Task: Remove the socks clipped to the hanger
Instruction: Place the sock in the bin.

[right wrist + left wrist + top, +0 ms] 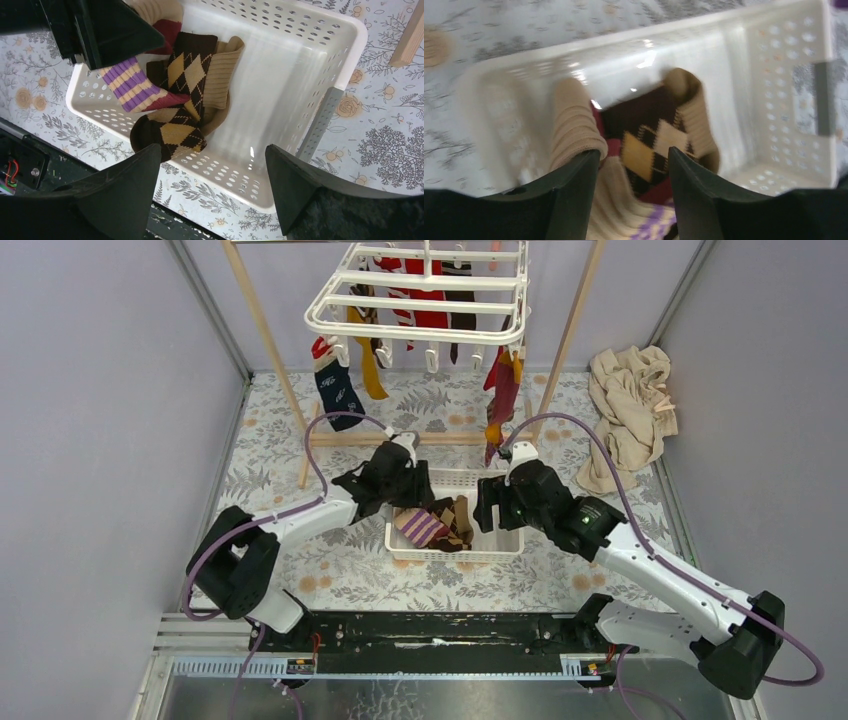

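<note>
The white hanger (420, 295) hangs at the back from a wooden pole frame. Several socks are still clipped to it, among them a navy one (338, 390), a mustard one (372, 370) and red ones (503, 390). My left gripper (634, 160) is open, low over the left part of the white basket (784, 65). Under its fingers lie a tan sock (574, 130) and a brown argyle sock (649, 145), both loose. My right gripper (212, 155) stands wide open and empty above the basket's near rim (235, 192). A purple-striped sock (131, 85) also lies in the basket.
The wooden pole frame (270, 340) straddles the back of the floral table, its foot bar just behind the basket (450, 557). A heap of beige cloth (630, 410) lies at the back right. Grey walls close in both sides.
</note>
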{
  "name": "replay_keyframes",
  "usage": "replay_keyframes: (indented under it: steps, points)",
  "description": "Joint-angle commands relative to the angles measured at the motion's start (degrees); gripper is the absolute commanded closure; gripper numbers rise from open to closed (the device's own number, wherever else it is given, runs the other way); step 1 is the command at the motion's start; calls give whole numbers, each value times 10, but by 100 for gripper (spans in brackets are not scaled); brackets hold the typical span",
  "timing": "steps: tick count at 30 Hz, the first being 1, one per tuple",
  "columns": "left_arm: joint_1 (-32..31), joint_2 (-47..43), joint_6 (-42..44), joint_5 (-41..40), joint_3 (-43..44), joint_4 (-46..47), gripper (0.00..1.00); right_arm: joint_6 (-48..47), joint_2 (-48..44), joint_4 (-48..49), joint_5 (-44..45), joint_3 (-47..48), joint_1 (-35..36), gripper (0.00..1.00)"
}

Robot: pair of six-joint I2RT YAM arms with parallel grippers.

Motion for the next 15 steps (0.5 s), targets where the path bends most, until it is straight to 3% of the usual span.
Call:
replay_keyframes:
  steps: [1,7,9,15]
  points:
    - [-45,-4,11,43,40,1,34,7,-25,-20,-24,4,4,16]
    - [-107,-22,-4,17,107,-51,23,0,-72,-15,-25,-41,4,15]
    - [-115,-31,-17,23,132,-69,3,-4,-75,-29,-24,-33,4,16]
    - [-141,-8,-48,-29,251,-228,1,-2,-80,-55,-49,-20,4,14]
